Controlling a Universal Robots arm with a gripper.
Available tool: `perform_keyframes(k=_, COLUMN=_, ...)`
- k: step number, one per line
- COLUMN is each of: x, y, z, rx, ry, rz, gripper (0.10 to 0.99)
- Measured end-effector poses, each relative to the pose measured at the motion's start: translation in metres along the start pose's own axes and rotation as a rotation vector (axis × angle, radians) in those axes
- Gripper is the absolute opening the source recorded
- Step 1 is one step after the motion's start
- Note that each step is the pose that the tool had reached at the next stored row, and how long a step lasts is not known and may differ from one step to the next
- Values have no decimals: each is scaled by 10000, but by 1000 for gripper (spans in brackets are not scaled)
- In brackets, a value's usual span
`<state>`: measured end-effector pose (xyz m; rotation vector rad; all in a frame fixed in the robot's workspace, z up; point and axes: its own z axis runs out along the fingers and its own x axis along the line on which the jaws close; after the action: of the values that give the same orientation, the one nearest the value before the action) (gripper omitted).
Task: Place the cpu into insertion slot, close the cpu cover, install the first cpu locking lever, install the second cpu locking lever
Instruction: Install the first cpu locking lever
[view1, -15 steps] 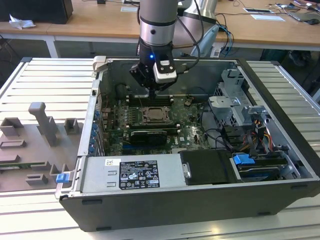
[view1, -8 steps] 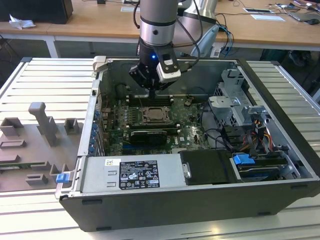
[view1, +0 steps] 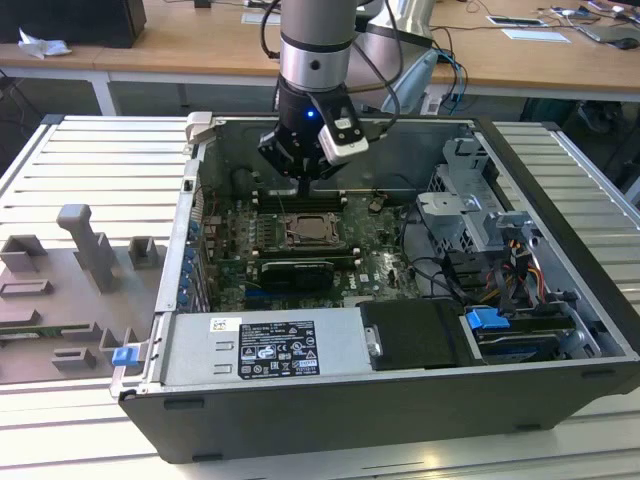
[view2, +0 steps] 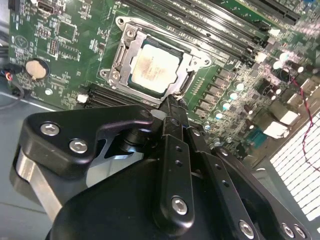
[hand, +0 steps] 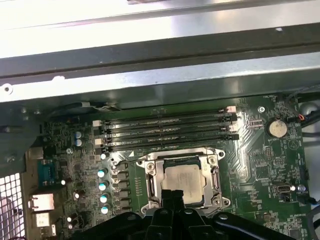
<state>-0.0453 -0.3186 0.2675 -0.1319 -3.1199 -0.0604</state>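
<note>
The cpu (view2: 151, 67) (hand: 183, 181), with a pale silvery top, lies flat in the insertion slot (view1: 310, 232) on the green motherboard (view1: 378, 268). The cpu cover (view2: 186, 61) (hand: 151, 176), a silvery frame, lies down flat around the chip. In both wrist views my gripper (view2: 172, 102) (hand: 173, 196) is shut with nothing between its black fingers. Its tip hovers at the socket's edge, just beside the chip. In the exterior view the gripper (view1: 303, 188) hangs a little above and behind the socket. I cannot make out how the thin locking levers stand.
Long black memory slots (hand: 165, 131) run beside the socket. A coin battery (hand: 276, 128) sits on the board. The case holds a power supply (view1: 270, 345) in front and a drive cage (view1: 470, 215) with cables at the exterior view's right. Grey fixtures (view1: 85, 260) stand outside, left.
</note>
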Motion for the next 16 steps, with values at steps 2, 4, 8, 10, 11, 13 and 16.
perform_keyframes(k=2, x=0, y=0, z=0, rx=6, ry=10, rz=-248, gripper=106)
perform_keyframes(k=4, x=1, y=0, z=0, rx=12, ry=21, rz=-537, gripper=106)
perform_keyframes(k=8, x=35, y=-3, z=1, rx=-3, ry=11, rz=-809, gripper=106)
perform_keyframes(k=10, x=60, y=-6, z=2, rx=-6, ry=5, rz=-906, gripper=106)
perform_keyframes(k=11, x=71, y=-7, z=2, rx=-7, ry=4, rz=-953, gripper=106)
perform_keyframes(k=13, x=75, y=-7, z=2, rx=-7, ry=1, rz=-975, gripper=106)
perform_keyframes(k=16, x=97, y=-10, z=3, rx=-10, ry=-5, rz=-1026, gripper=106)
